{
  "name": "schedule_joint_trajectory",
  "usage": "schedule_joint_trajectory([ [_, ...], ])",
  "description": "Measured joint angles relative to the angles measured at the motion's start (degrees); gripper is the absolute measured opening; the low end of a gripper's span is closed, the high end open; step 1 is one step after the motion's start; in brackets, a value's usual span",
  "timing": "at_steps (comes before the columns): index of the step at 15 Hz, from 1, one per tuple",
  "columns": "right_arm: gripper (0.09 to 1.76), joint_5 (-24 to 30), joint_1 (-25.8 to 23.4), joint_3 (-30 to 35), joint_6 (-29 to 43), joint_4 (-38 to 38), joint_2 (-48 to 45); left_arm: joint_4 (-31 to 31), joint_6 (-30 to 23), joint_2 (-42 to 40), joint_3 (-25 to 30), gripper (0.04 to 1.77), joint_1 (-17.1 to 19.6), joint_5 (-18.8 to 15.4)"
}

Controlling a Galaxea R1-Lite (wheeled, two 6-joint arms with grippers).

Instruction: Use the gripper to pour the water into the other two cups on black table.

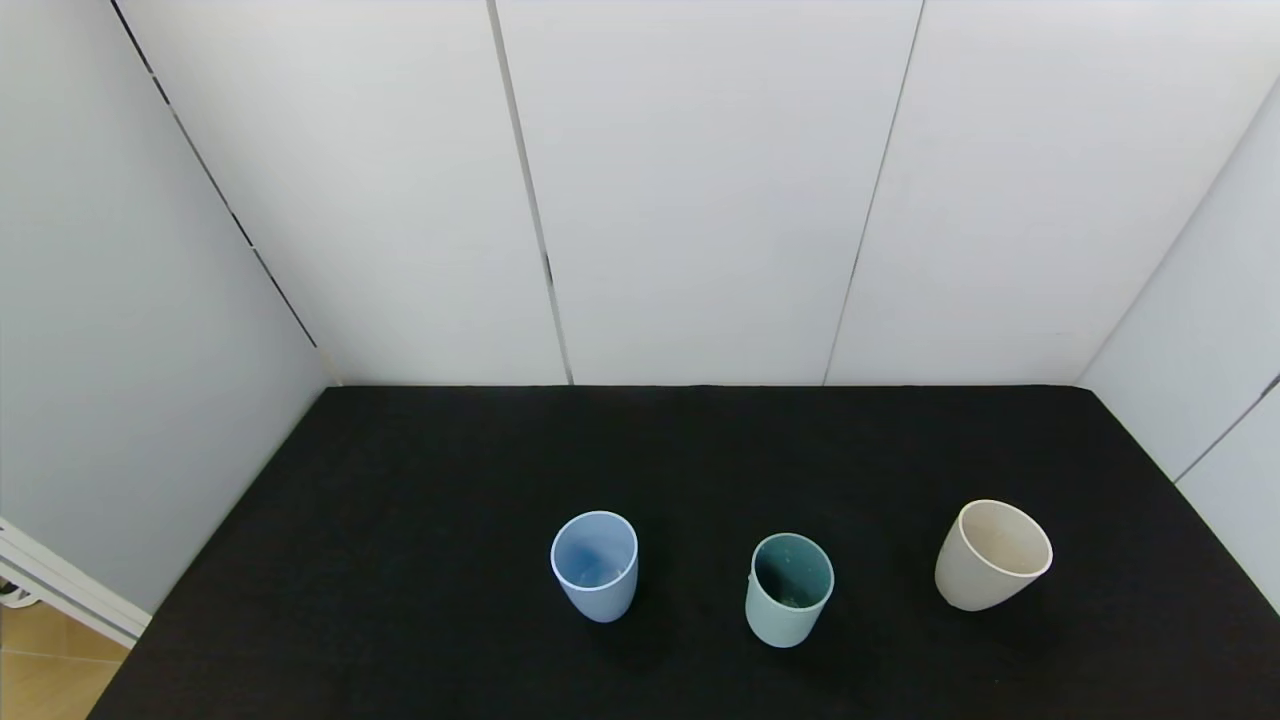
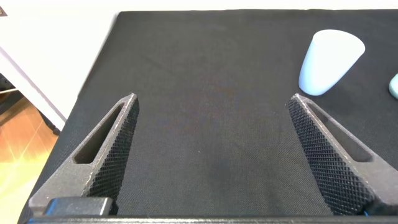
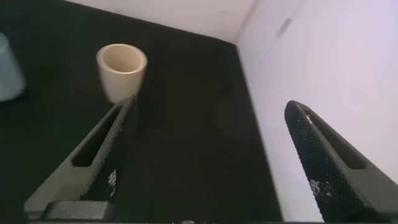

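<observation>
— What stands ahead of the left gripper (image 2: pixel 212 101)?

— A light blue cup (image 1: pixel 789 590), upright, ahead and off to its right.

— And beyond that?

— White wall panels (image 1: pixel 700 190) with dark seams, well past the gripper. Wooden floor (image 1: pixel 40 670) and a white rail (image 1: pixel 60 590) lie off to its left.

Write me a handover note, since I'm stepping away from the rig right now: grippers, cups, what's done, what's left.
Left gripper: open, empty, above bare black cloth table.
Right gripper: open, empty, near the table's right edge.
The three plastic tumblers stand upright in a row: light blue cup left, mint-green cup with dark teal inside middle, cream-beige cup right.
Done: nothing; no cup is grasped.
Left: grasp the mint-green cup, pour into both others.
</observation>
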State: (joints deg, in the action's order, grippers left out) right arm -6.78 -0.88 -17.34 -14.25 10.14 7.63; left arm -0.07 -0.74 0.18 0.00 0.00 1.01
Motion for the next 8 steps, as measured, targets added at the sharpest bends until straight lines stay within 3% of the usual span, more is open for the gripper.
schedule_joint_trajectory([
  [2,1.7,4.7,0.2,4.0,0.0,-0.1,-3.9,0.0,0.0,0.0,0.0,1.72,0.0,0.0],
  [5,1.7,7.2,0.4,10.4,1.2,-1.5,-6.6,0.0,0.0,0.0,0.0,1.72,0.0,0.0],
  [8,1.7,10.0,0.5,13.2,8.1,-2.5,-7.4,0.0,0.0,0.0,0.0,1.72,0.0,0.0],
])
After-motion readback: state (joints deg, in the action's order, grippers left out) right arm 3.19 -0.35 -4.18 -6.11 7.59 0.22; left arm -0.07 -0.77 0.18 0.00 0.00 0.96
